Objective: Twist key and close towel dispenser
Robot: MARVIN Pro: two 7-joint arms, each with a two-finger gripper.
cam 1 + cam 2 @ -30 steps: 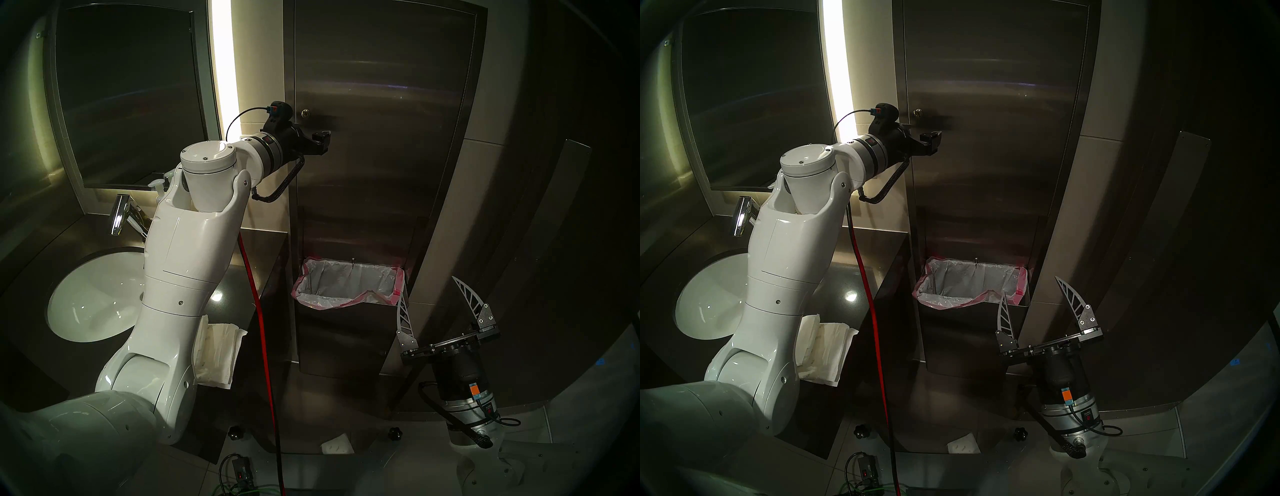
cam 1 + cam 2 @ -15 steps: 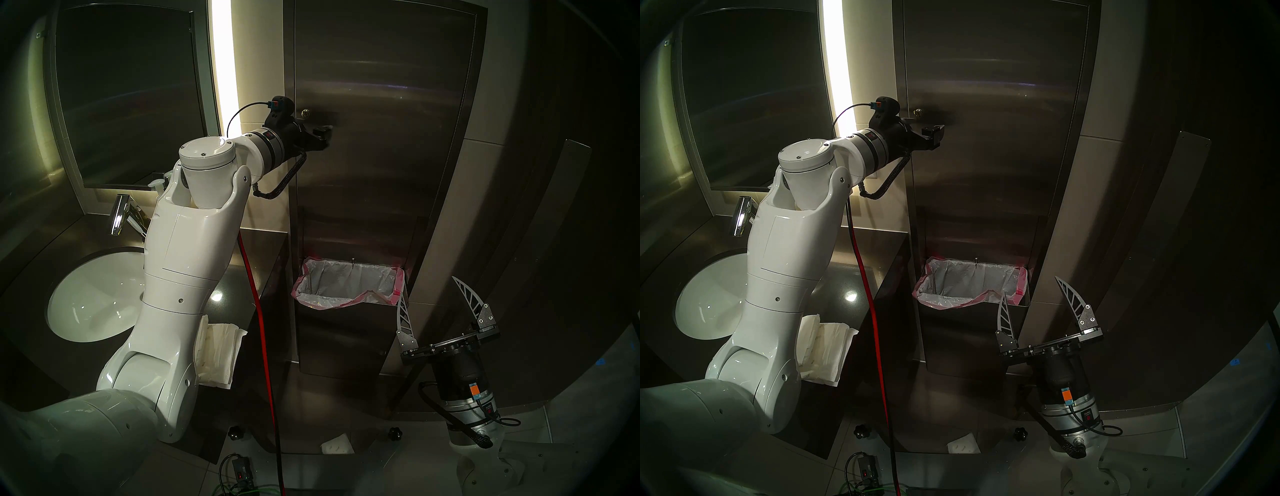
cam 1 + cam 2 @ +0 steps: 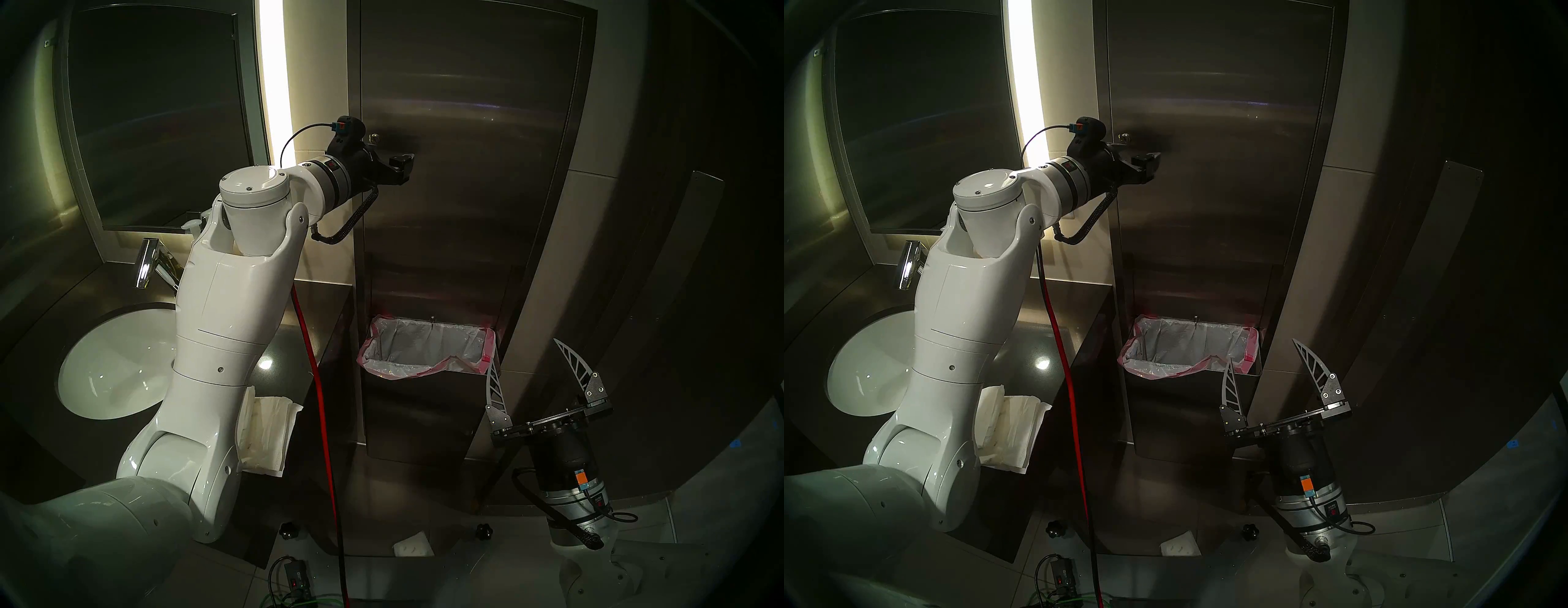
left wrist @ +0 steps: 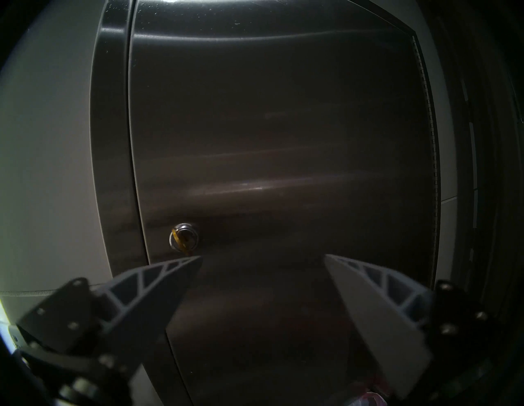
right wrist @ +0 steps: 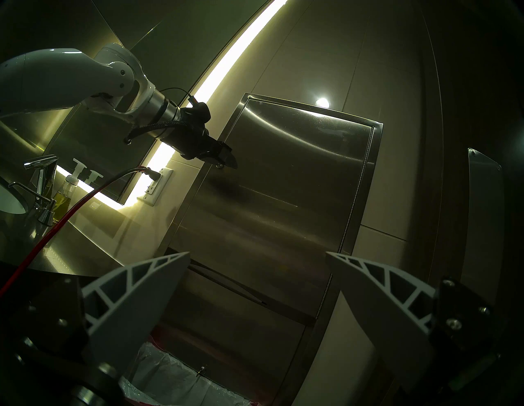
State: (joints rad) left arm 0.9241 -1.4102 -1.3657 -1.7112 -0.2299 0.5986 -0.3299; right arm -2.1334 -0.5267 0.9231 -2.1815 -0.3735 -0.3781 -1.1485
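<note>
The towel dispenser [image 3: 466,127] is a tall brushed steel cabinet on the wall, and its door [image 4: 283,141] lies flat against its frame. A small brass key [image 4: 185,241] sits in the round lock [image 3: 374,137] near the door's left edge. My left gripper [image 4: 262,256] is close to the door, open, with nothing between its fingers. Its left fingertip [image 4: 195,259] is just below the lock and does not hold the key. My right gripper [image 3: 524,352] hangs open low on the right, beside the bin and away from the door.
A waste bin [image 3: 488,339] with a red-rimmed liner sits under the dispenser. To the left are a dark counter with a white sink [image 3: 114,365], a faucet [image 3: 146,263], a mirror [image 3: 161,114] and a stack of paper towels [image 3: 267,429]. A red cable [image 3: 318,382] hangs past the counter's end.
My left gripper has risen a little and shifted right along the door, ending nearer the lock. The right arm has not moved.
</note>
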